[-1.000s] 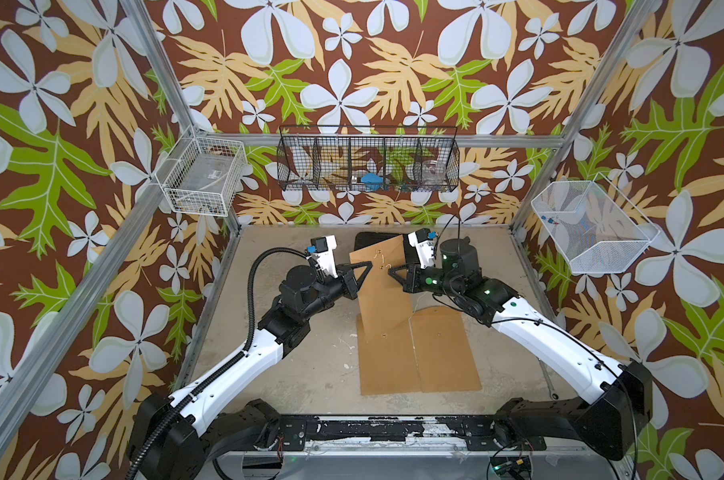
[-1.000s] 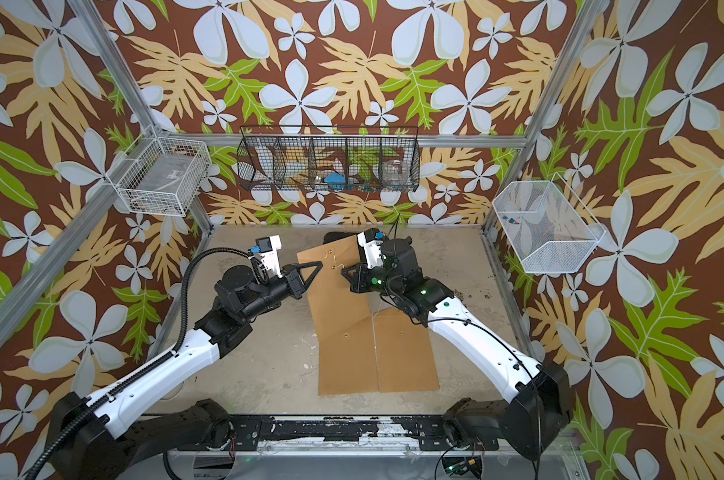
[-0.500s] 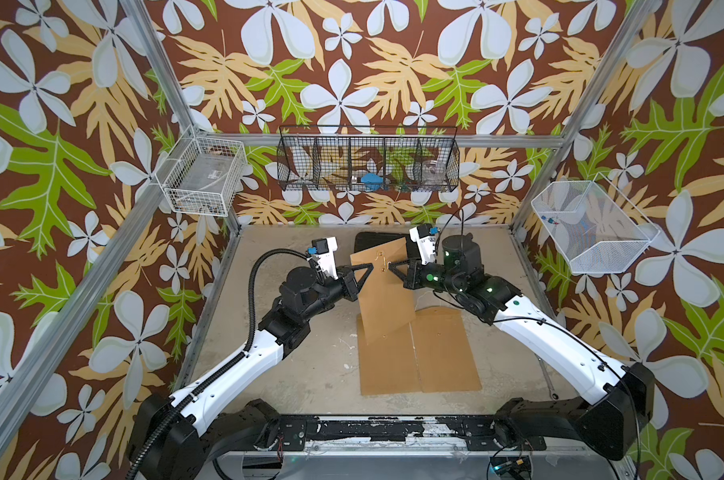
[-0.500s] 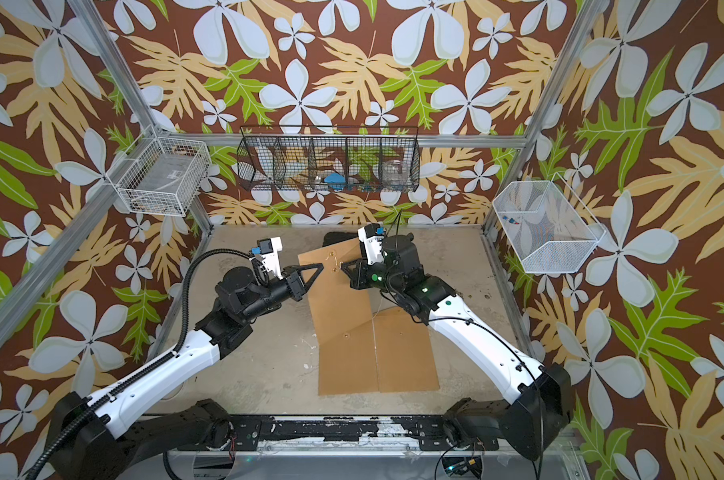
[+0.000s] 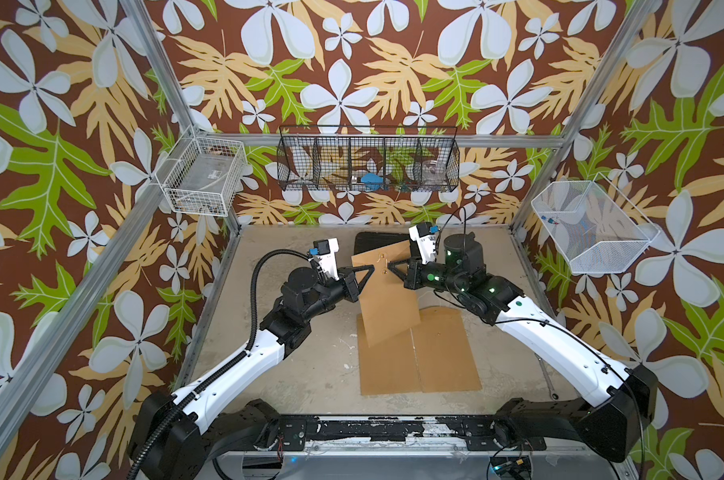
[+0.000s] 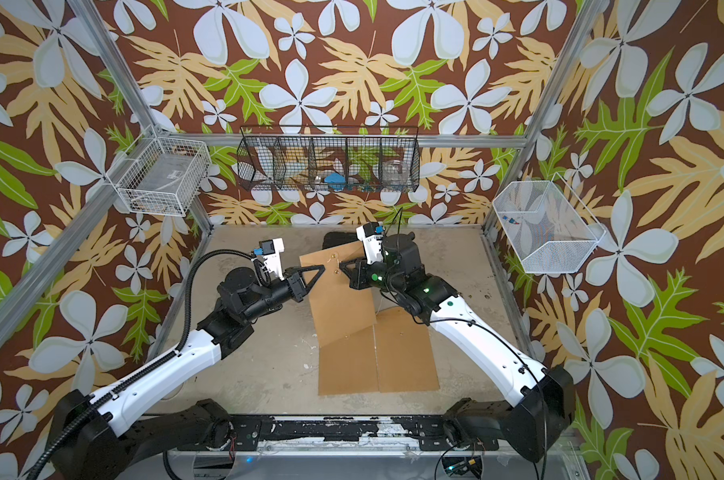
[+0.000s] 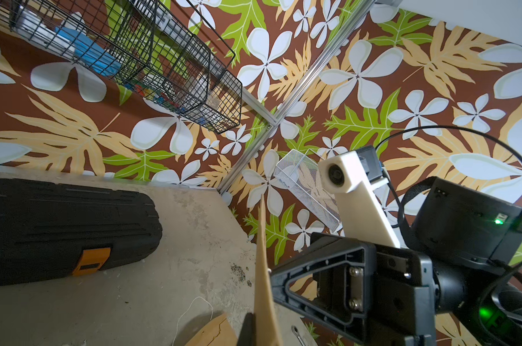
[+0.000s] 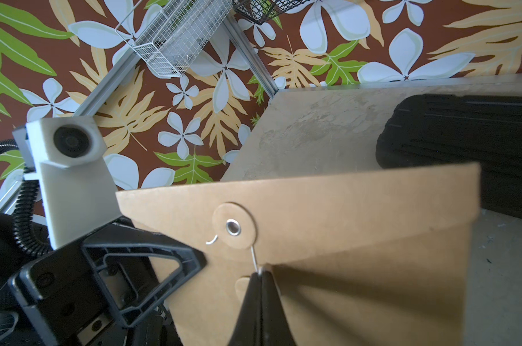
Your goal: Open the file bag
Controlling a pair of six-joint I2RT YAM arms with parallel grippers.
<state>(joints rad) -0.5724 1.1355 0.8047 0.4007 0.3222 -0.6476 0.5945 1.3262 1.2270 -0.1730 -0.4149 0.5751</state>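
There the brown kraft-paper file bag [image 5: 387, 299] stood, tilted up off the table [image 5: 310, 353] with its flap folded down and a thin white string [image 8: 254, 257] trailing from the riveted paper button [image 8: 234, 229]. The left gripper [image 5: 370, 270] was clamped tight on the bag's left edge. The right gripper [image 5: 389, 264], jaws pressed together, pinched that string just below the button (a delicate nip!). Two more flat kraft bags [image 5: 418, 357] lay beneath, and a black tool case [image 7: 68, 227] sat behind, by the back wall.
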